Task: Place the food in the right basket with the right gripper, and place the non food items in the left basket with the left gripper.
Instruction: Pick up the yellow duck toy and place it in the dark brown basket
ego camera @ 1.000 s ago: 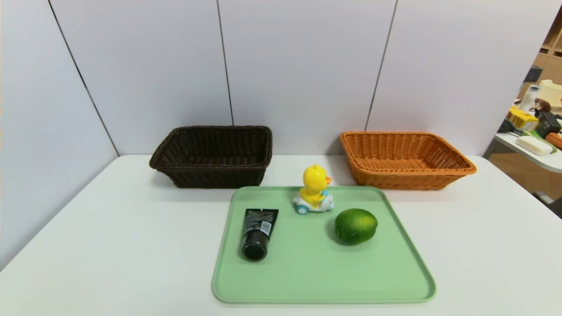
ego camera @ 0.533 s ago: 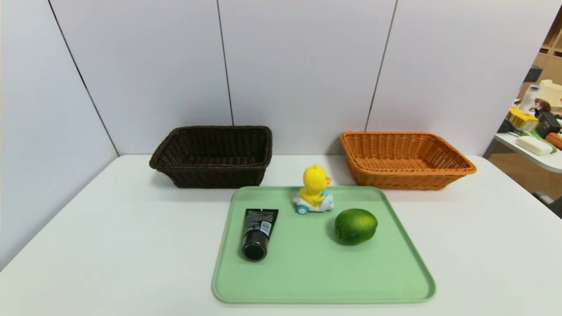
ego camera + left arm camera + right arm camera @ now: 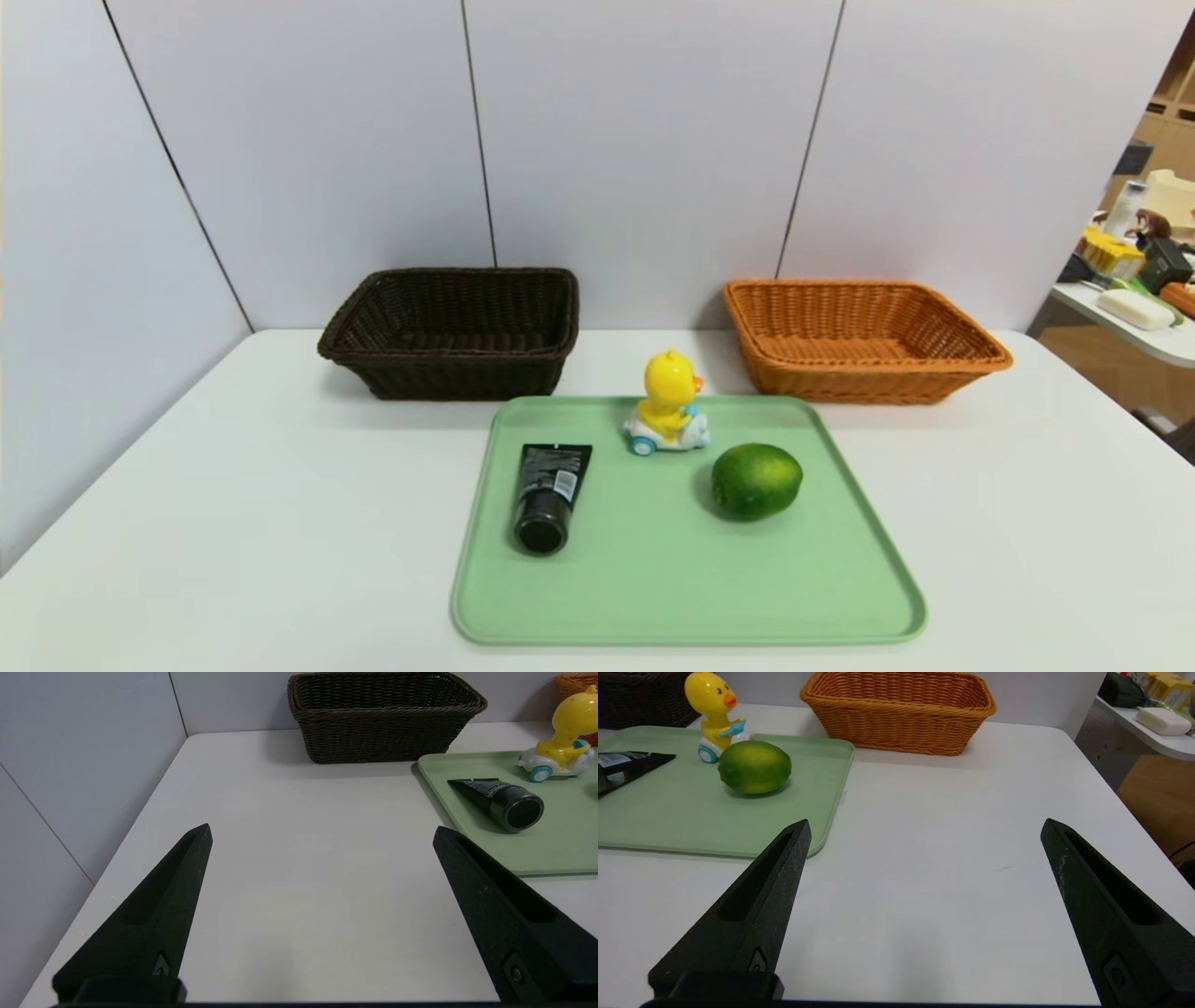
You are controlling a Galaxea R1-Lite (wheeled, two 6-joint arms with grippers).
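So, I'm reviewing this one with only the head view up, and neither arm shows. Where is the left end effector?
Observer: The left end effector is over the bare white table, its fingers wide apart with nothing between them.
Operator: And the right one?
Observer: In its wrist view, the right end effector is also open and holding nothing, over the table on the lime's basket side.
Operator: Can you see the duck's face?
Observer: Yes, the right wrist view shows the duck's dark eyes and orange beak.
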